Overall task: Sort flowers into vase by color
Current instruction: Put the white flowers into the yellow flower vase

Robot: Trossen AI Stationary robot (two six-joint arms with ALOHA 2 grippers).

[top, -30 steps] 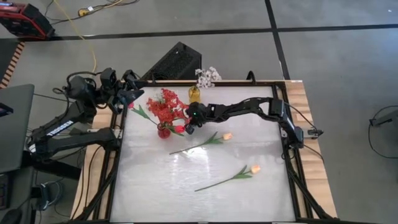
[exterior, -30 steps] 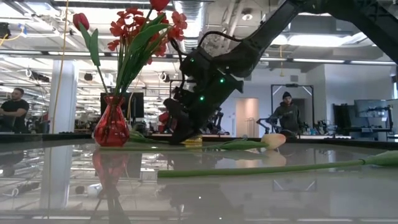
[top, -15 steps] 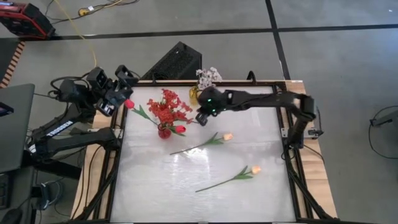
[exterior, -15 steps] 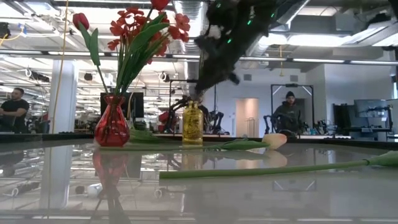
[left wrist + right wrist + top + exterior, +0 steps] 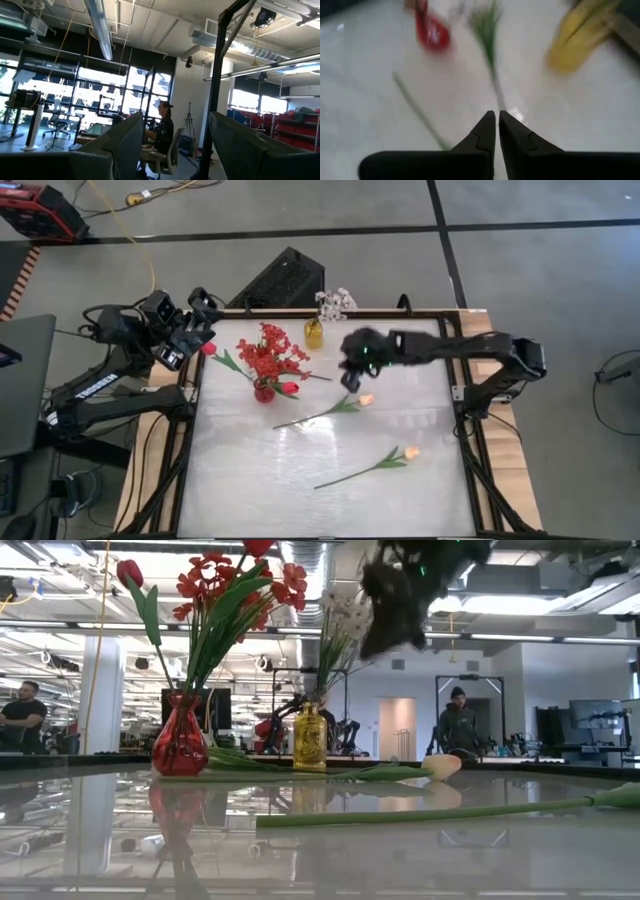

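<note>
A red vase (image 5: 262,390) at the table's far left holds red blossom sprays (image 5: 268,352) and red tulips (image 5: 208,348). Right of it, a yellow vase (image 5: 313,333) holds a spray of white blossoms (image 5: 335,301). Two cream tulips (image 5: 366,399) (image 5: 410,451) lie flat on the table on their stems. My right gripper (image 5: 352,380) hangs high over the table, right of both vases (image 5: 309,738), fingertips (image 5: 490,122) nearly together with nothing between them. My left gripper (image 5: 200,330) waits open beyond the table's far left corner, tipped up into the room.
A dark box (image 5: 280,280) stands behind the table's far edge. A green stem (image 5: 318,376) lies on the table between the vases. The near half of the white tabletop (image 5: 300,500) bears only the second tulip. People show in the room behind.
My right gripper has risen steeply from table height beside the red vase and gone toward the table's right edge, uncovering the yellow vase. My left gripper has tipped upward a little. Vases and flowers have kept their places.
</note>
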